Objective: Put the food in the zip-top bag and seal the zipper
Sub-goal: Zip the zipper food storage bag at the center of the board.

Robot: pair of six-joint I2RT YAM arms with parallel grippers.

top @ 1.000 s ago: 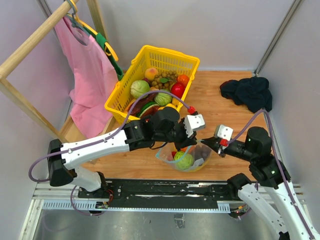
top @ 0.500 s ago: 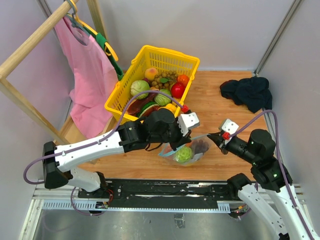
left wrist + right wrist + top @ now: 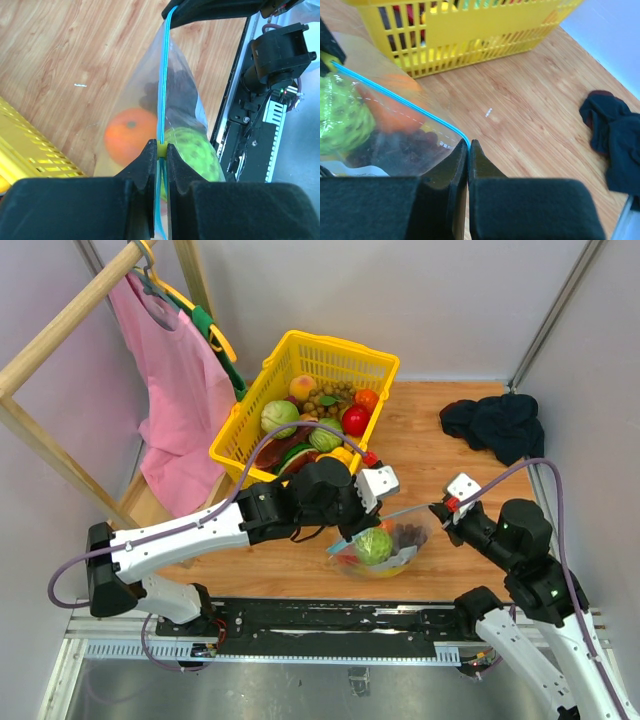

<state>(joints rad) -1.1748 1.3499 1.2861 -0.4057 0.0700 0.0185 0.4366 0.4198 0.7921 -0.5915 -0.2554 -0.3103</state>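
Note:
The clear zip-top bag (image 3: 383, 550) hangs between my two grippers just above the table. It holds a green fruit (image 3: 373, 545), an orange (image 3: 131, 136) and dark purple grapes (image 3: 175, 95). Its blue zipper (image 3: 161, 75) is stretched straight and taut. My left gripper (image 3: 352, 528) is shut on the zipper at a small yellow slider (image 3: 162, 148), partway along the bag's top. My right gripper (image 3: 437, 510) is shut on the bag's right top corner (image 3: 466, 140). The zipper (image 3: 395, 95) runs away from it to the left.
The yellow basket (image 3: 290, 358) with more fruit and vegetables stands behind the left arm; it also shows in the right wrist view (image 3: 470, 25). A dark cloth (image 3: 495, 425) lies at the back right. A pink garment (image 3: 175, 390) hangs on a wooden rack at the left.
My right gripper has pulled right and back with the bag's corner, drawing the open mouth into a straight taut line. The left gripper has shifted slightly left. The bag has stayed at about the same height.

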